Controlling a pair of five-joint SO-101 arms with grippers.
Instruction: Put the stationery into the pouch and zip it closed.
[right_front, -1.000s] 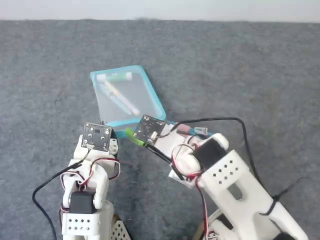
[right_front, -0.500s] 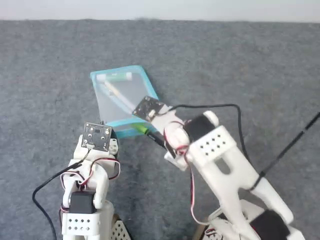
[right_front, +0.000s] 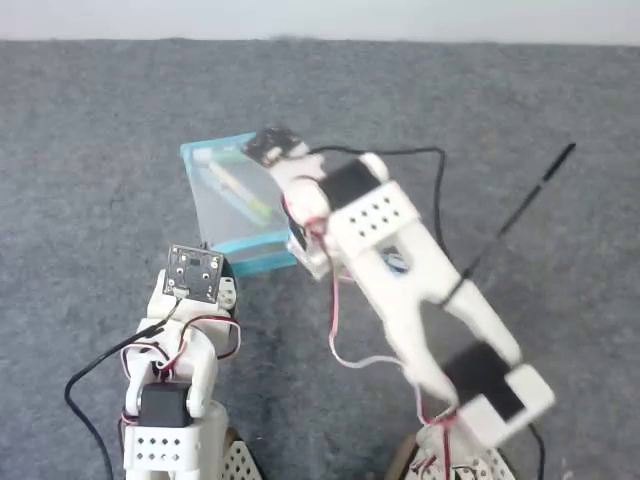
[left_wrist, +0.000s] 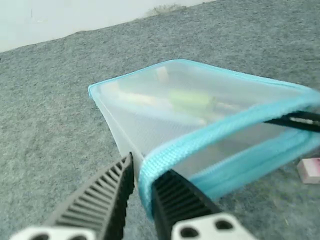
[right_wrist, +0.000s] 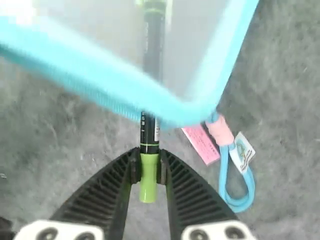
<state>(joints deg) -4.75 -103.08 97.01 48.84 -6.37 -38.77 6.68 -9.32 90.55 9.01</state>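
Holding the pouch (left_wrist: 200, 105) mouth up: left gripper (left_wrist: 142, 167) fingers nearly closed, pinching the turquoise zipper edge, probably to prop the opening wide for loading. Right gripper (right_wrist: 148, 155) fingers clamp a green-and-black pen (right_wrist: 149, 137), its far end already through the mouth. High view: pouch at 11 o'clock from table (right_front: 520, 100) centre. Pink eraser (right_wrist: 200, 144) lies outside, just beside the zipper pull (right_wrist: 235, 175). Zip not yet closed.

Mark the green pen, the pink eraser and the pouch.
green pen (right_wrist: 148, 172), right wrist view, on its green end.
pink eraser (right_wrist: 200, 145), right wrist view, on its flat face.
pouch (left_wrist: 215, 131), left wrist view, on its blue zipper edge.
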